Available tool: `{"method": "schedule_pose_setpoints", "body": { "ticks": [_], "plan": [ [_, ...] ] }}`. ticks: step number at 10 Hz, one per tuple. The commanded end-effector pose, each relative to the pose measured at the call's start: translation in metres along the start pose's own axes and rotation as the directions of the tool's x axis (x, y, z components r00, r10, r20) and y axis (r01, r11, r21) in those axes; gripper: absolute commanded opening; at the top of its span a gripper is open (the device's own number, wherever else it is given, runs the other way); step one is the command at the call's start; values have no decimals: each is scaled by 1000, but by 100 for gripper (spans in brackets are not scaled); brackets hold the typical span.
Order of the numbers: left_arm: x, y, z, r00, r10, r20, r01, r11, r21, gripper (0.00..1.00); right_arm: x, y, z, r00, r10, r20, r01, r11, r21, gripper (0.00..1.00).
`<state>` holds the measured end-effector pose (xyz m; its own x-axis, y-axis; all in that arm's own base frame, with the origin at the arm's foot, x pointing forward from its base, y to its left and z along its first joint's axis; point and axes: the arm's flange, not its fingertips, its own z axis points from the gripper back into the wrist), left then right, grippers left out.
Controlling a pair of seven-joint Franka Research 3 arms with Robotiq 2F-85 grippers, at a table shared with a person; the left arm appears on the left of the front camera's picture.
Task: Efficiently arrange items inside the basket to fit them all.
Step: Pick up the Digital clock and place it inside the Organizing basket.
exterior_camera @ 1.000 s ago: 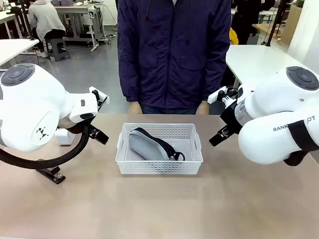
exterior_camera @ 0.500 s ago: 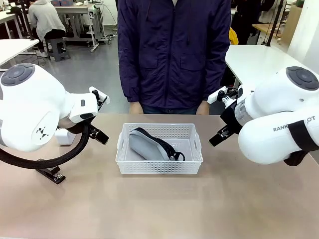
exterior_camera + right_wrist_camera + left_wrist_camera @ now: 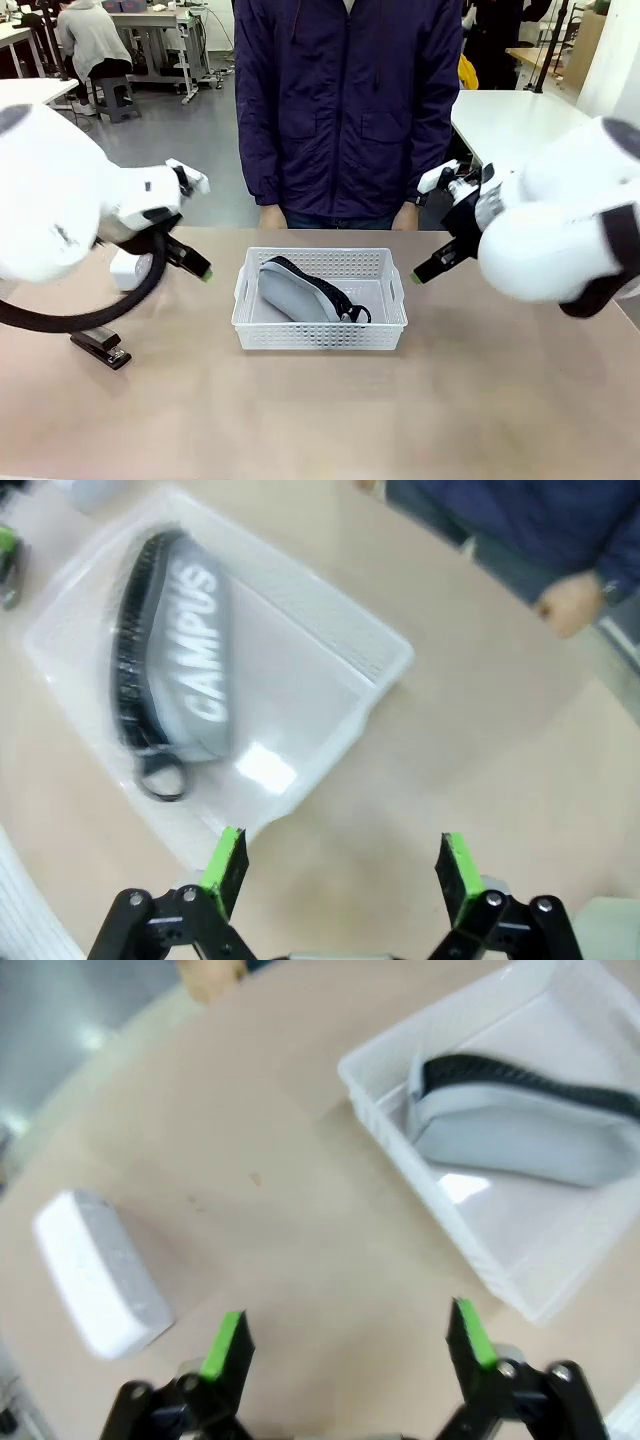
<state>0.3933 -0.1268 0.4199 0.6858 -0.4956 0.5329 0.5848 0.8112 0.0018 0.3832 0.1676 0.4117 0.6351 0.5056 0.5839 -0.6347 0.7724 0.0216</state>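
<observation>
A tan table (image 3: 320,420) holds a white lattice basket (image 3: 320,338) at its middle. A grey pouch (image 3: 295,292) lies inside, towards the basket's left end. The left gripper (image 3: 345,1335) and right gripper (image 3: 338,865) hover either side of the basket, jaws spread and empty. A small white box (image 3: 100,1270) and a black stapler (image 3: 100,348) sit on the table left of the basket.

Bright even light, soft motion blur, glare inside the basket (image 3: 300,670)

Right hand (image 3: 341,865) open, green pads (image 3: 228,858) wide apart, over bare surface (image 3: 480,760) just beside basket (image 3: 385,650) corner. Grey pouch (image 3: 190,670), CAMPUS print up, lies along one basket side, ring (image 3: 160,778) toward pads. Person's hand (image 3: 568,605) at surface edge.
</observation>
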Motion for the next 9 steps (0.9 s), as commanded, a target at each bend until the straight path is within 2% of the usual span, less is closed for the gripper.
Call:
{"method": "schedule_pose_setpoints", "body": {
  "ticks": [1,2,3,4,5,7,8,9],
  "plan": [
    [-40,42,100,995,-2,97,12,994,-111,100,-32,-49,97,991,-122,55,107,968,226,100],
    [-56,55,130,991,-4,135,28,984,-178,100,-44,-61,134,973,-217,85,181,934,309,100],
    [-76,71,156,984,-20,175,71,954,-291,100,-66,-82,168,934,-324,148,258,902,348,100],
    [-101,93,178,968,49,247,54,917,-395,100,-98,-108,198,893,-406,195,310,868,388,100],
    [-130,118,192,938,147,313,9,894,-447,100,-138,-140,220,833,-500,237,362,816,452,100],
    [-191,161,189,817,397,419,-91,805,-586,100,-239,-202,237,593,-737,324,488,649,584,100],
    [-214,174,178,761,484,431,-125,762,-636,100,-281,-220,234,465,-815,345,510,565,648,100],
    [-230,184,169,710,540,453,-125,729,-674,100,-310,-226,227,382,-851,361,512,520,683,100]
  ]
}}
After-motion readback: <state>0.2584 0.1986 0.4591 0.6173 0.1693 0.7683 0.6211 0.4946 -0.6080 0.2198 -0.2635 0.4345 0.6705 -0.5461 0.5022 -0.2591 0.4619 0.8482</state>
